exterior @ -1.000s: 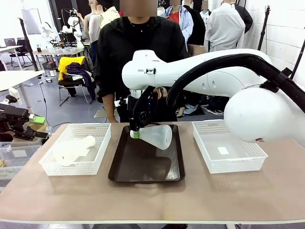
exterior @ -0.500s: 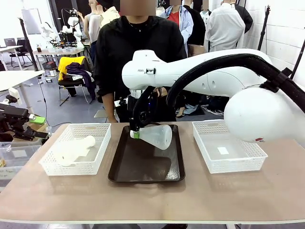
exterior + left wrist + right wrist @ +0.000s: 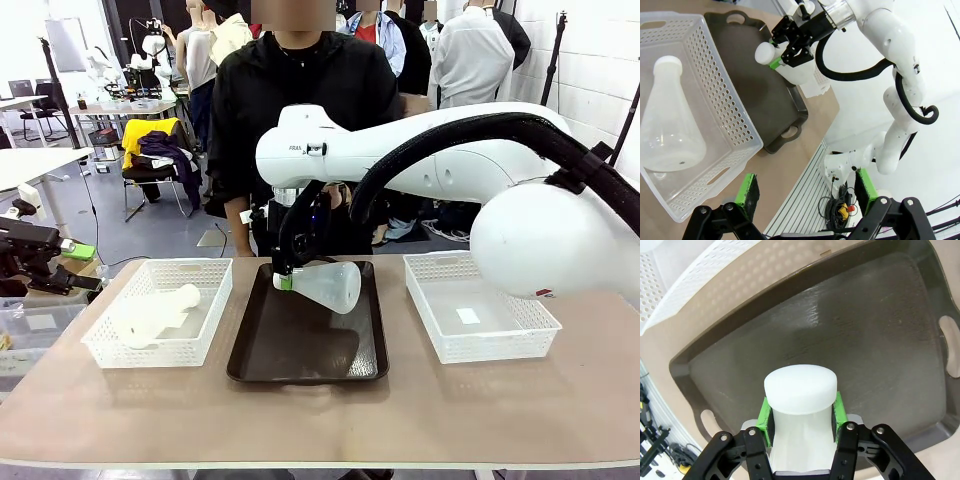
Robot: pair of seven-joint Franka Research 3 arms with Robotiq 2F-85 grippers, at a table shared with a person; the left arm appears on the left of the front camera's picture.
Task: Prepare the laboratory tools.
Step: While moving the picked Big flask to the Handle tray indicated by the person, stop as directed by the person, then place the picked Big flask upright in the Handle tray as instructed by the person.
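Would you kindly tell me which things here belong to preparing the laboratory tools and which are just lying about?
Belong to the job:
held flask, its neck in the right gripper, over the brown tray
second flask, lying in the left basket

Lying about:
right basket
yellow garment in the background

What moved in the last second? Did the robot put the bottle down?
No. Just the person behind the table shuffled a little. The right pincer stays shut on the neck of the tilted conical flask above the dark brown tray, in the same spot. The other flask still lies in the white lattice basket, and the left pincer is open.
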